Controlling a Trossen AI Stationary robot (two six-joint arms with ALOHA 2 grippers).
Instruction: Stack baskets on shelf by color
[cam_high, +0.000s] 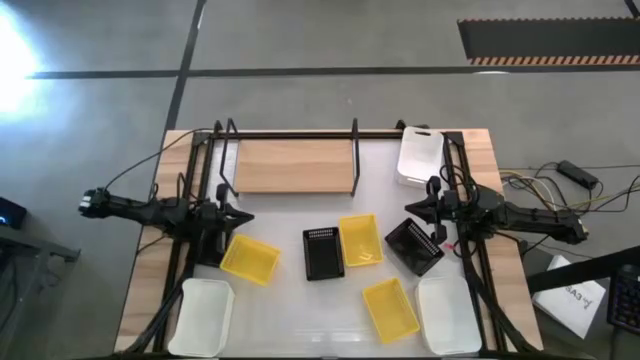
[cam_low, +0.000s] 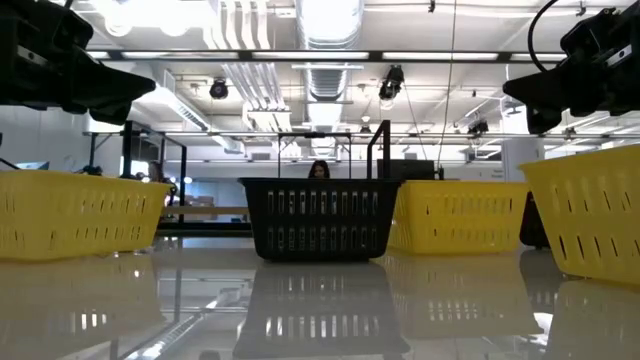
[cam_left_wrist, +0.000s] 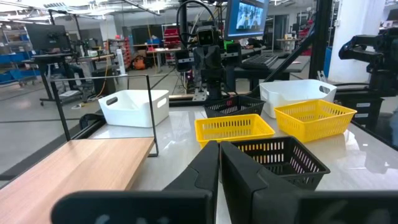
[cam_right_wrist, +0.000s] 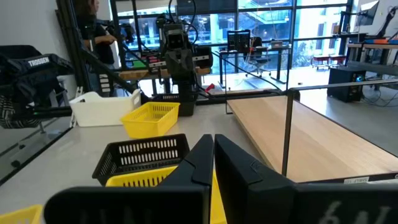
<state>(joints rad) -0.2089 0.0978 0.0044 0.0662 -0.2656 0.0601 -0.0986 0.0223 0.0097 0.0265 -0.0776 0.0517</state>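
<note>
Task is looking barely started. The shelf (cam_high: 293, 165) is sitting at the desk's (cam_high: 290, 310) 12 o'clock edge, its wooden board bare, no basket on it.

Baskets are lying scattered on the desk in the high view:
- one white basket (cam_high: 420, 155) at 1 o'clock, just beside the shelf's right end
- one white (cam_high: 203, 315) at 7 o'clock
- one white (cam_high: 450, 313) at 5 o'clock
- yellow basket (cam_high: 250, 259) at 8 o'clock
- yellow (cam_high: 359, 241) near centre, touching the black basket (cam_high: 322, 253) beside it
- yellow (cam_high: 391, 308) toward 5 o'clock
- second black (cam_high: 415, 246) at 3 o'clock, tilted

Nothing is being sorted or nested by color yet, so all eight look left to move.

Left gripper (cam_high: 232, 215) is hovering at 9 o'clock, just off the shelf's left end, fingers pressed together, holding nothing. Right gripper (cam_high: 418, 208) is hovering at 3 o'clock, above the tilted black basket, fingers also pressed together and empty. Both arms seem to be waiting at the sides.
</note>
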